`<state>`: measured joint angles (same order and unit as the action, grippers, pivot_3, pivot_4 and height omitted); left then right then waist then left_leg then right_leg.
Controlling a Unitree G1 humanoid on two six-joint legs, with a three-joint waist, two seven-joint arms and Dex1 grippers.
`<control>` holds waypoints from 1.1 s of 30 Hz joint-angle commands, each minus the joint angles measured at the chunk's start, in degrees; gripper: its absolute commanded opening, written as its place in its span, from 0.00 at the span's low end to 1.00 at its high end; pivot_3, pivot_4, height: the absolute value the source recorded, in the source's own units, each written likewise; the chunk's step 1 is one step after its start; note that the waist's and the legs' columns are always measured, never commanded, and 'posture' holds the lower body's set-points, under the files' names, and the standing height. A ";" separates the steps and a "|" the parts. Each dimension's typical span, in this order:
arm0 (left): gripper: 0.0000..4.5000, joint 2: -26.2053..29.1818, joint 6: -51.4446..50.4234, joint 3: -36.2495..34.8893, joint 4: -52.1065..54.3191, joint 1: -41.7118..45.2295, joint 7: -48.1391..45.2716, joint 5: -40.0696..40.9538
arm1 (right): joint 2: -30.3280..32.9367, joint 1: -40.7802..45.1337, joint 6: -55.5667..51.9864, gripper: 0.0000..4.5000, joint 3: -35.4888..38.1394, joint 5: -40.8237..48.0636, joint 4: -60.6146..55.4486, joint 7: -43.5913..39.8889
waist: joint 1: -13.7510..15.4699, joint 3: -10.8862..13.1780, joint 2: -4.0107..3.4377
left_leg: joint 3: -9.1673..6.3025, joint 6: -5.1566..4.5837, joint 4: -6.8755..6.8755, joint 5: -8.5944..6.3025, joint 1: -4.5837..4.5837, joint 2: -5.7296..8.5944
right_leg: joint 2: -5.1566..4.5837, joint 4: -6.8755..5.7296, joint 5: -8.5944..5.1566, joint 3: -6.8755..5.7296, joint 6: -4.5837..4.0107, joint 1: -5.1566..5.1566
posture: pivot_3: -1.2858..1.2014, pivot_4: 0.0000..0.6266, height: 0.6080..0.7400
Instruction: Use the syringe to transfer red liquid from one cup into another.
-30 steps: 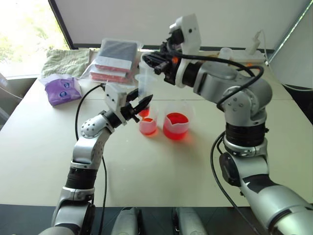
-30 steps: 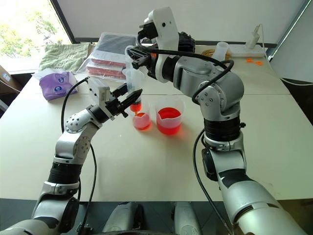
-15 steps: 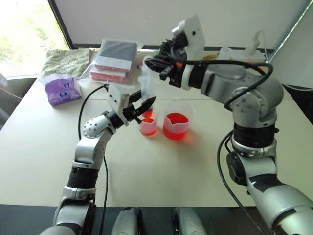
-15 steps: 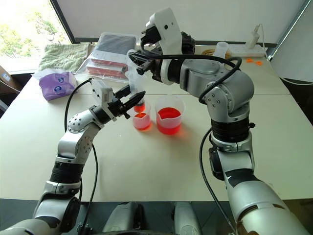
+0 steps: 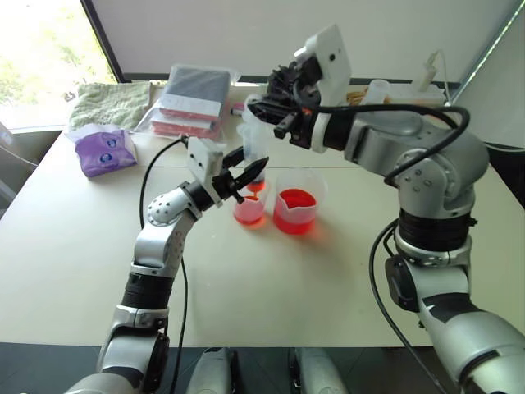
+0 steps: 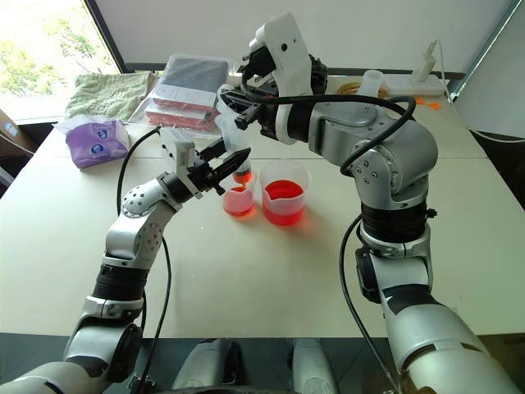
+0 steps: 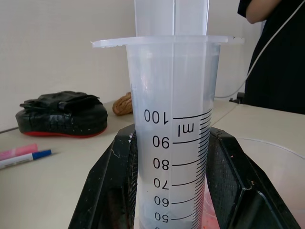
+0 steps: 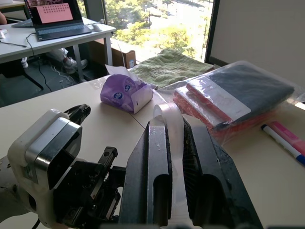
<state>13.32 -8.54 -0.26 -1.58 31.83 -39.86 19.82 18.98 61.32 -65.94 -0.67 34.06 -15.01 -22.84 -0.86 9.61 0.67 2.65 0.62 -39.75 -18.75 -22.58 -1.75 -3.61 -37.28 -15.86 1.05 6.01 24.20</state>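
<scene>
Syringe (image 5: 253, 148) upright over the smaller cup (image 5: 248, 211) — long axis vertical, tip pointing down into it, plunger end up. Left gripper (image 5: 246, 175) is clamped around the barrel low down; right gripper (image 5: 261, 113) is closed on the plunger at the top. Wider spouted cup (image 5: 296, 212) with red liquid (image 5: 296, 202) sits just beside the smaller one on the tabletop (image 5: 271, 287).

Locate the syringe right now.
In the left eye view the syringe stands upright mid-table over the smaller cup, left of the spouted cup, barrel held by the left tool.
</scene>
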 commanded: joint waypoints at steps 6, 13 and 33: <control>0.34 0.01 -1.49 -1.74 3.64 3.38 1.08 2.78 | -1.28 -0.57 -2.80 0.00 -2.66 3.40 -2.98 -3.12 | 0.01 0.00 0.00 | 0.00 0.00 0.00 0.00 0.00 0.00 | 0.00 0.00 0.00 0.00 0.00 0.00 | 0.52 0.24 1.00; 0.34 0.96 -4.18 -1.85 6.51 2.33 0.68 4.41 | -1.43 -0.49 -4.12 0.00 -2.60 4.01 -3.18 -4.03 | -0.01 0.00 0.00 | -0.01 0.00 0.01 0.00 0.00 -0.01 | 0.00 0.00 0.00 0.00 0.00 0.00 | 0.52 0.24 1.00; 0.34 4.72 -9.68 -3.75 11.09 0.74 0.99 8.42 | -1.71 -0.50 -5.50 0.00 -2.91 4.09 -2.44 -5.75 | -0.02 0.00 0.00 | -0.01 0.00 0.02 0.00 0.00 0.00 | -0.02 0.01 0.00 0.00 0.00 0.01 | 0.52 0.24 1.00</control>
<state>17.99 -19.14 -0.88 6.14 31.13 -40.22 26.35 18.68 61.21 -69.60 -0.67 34.52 -15.86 -25.17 -0.88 9.61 0.67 2.64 0.62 -39.73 -18.75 -22.58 -1.75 -3.63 -37.28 -15.86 1.05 6.00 24.21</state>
